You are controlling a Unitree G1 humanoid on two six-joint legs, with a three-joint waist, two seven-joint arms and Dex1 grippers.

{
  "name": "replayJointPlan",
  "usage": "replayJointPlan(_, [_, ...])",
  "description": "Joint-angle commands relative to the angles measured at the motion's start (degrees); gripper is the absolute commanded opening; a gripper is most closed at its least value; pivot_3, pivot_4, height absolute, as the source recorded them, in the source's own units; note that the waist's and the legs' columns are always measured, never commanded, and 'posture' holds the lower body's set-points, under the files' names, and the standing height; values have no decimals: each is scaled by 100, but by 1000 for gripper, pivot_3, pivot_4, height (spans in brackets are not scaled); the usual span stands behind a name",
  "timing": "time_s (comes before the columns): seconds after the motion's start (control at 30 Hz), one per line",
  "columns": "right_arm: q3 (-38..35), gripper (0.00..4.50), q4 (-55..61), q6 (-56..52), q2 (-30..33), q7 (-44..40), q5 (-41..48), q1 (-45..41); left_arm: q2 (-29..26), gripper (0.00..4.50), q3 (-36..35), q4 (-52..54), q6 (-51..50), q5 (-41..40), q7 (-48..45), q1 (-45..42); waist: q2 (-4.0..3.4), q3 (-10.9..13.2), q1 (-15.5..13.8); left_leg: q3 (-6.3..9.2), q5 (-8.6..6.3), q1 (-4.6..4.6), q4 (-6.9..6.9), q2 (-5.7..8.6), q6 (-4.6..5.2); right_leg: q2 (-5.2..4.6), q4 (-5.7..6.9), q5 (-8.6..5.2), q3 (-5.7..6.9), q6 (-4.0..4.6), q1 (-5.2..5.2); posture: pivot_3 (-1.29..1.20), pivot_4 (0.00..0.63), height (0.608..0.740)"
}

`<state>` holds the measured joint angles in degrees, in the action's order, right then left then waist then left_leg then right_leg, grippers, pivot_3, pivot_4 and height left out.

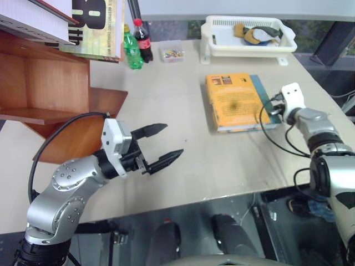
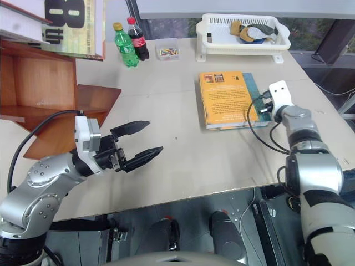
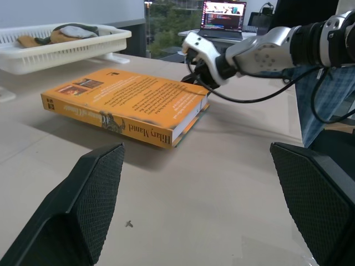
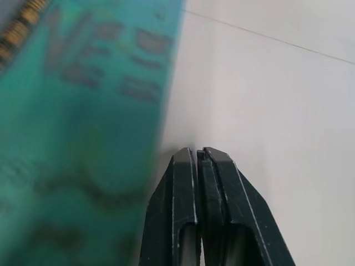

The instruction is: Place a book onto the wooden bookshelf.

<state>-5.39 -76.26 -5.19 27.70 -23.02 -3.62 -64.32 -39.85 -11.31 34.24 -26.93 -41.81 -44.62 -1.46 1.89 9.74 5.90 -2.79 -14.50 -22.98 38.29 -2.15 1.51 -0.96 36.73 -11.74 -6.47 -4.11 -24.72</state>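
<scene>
Nearest to me, my left gripper (image 1: 162, 147) hangs level over the front of the pale table (image 1: 211, 166), jaws spread wide and holding nothing, pointing across the bare tabletop toward the book. Beyond it and over to my right, the thick orange-yellow book (image 1: 236, 101) lies flat on the table, cover up, stacked on a thinner teal book (image 1: 267, 111) whose edge shows along its right side; its long axis runs away from me, spine facing my left arm. My right gripper (image 1: 276, 105) sits low at that right edge, fingers pressed together and gripping nothing, tips on the table just beside the teal cover. That arm is plainly the nearer one, right at the stack's side, while my left is well apart from it. The coming move, as I judge it, turns on prying or sliding at that right-hand edge. Farther off, to my left, the wooden bookshelf (image 1: 39, 83) stands with a pale yellow numeral book (image 1: 97, 25) resting on top; a green bottle (image 1: 131, 49), a cola bottle (image 1: 144, 40) and a white basket (image 1: 247, 36) line the far edge.
</scene>
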Motion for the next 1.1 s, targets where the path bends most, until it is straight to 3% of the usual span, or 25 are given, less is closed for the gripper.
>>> replayJointPlan(0.03, [-360, 178, 46, -122, -56, 137, 309, -403, -12, 4500, -192, 234, 106, -13, 40, 95, -1, 0, 0, 0, 0, 0, 0, 0, 0, 0, 0, 0, 0, 0, 0, 0, 150, 740])
replayJointPlan(0.43, [-71, 178, 57, -243, -217, -1042, 56, -404, -30, 4500, -345, 396, 80, -43, 174, 278, -2, 1, -23, 5, 0, -1, -3, 0, 0, -1, -1, 0, 6, 0, 1, 0, 150, 740])
replayJointPlan(0.9, [-321, 178, -3, -35, -168, 642, 14, -624, -29, 4500, -359, 428, 87, -58, 257, 318, -3, 2, -21, 5, 0, -2, -4, 0, 0, -1, -1, 0, 6, 1, -1, 0, 150, 740])
replayJointPlan(1.1, [-243, 178, -68, -134, -456, 402, -106, -568, -35, 4500, -408, 482, 111, -32, 290, 369, -3, 2, 20, 5, 0, -2, -5, 0, 0, 0, -1, 0, 6, 1, -1, 0, 150, 740])
